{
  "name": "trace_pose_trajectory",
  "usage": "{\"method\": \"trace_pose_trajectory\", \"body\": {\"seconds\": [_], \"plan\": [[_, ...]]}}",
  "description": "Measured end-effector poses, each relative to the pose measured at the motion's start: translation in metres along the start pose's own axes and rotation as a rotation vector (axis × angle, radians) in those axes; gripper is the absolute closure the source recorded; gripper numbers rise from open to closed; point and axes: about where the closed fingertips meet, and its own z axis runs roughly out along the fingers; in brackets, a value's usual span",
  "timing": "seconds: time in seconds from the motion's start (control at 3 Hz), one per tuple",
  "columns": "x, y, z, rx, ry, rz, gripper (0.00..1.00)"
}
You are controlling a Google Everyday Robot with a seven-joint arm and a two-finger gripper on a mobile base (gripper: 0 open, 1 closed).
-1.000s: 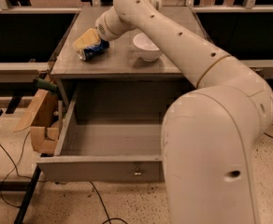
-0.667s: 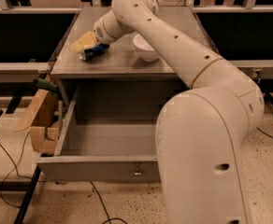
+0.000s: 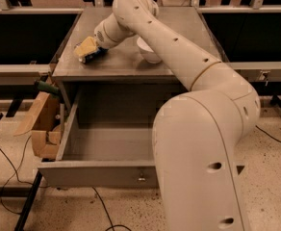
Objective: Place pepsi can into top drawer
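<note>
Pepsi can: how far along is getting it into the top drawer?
Done: the top drawer stands pulled open. In hand: the tool is down at the pepsi can on the cabinet top, near the white bowl; whether it grips the can cannot be told. Left: lifting the can, carrying it over the drawer and releasing it inside.

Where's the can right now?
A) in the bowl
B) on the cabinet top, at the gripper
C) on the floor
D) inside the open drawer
B: the can sits on the cabinet top right at the gripper, left of the bowl; no can shows in the open drawer below.
</note>
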Motion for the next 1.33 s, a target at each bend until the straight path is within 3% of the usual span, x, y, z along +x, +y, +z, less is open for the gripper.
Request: {"method": "trace_pose_trajectory", "body": {"seconds": [0.67, 1.0, 1.33], "plan": [[0.002, -0.001, 0.0, 0.015, 0.027, 0.0, 0.7], [-0.006, 0.001, -0.047, 0.048, -0.028, -0.047, 0.99], [-0.004, 0.02, -0.099, 0.076, -0.075, -0.095, 1.0]]}}
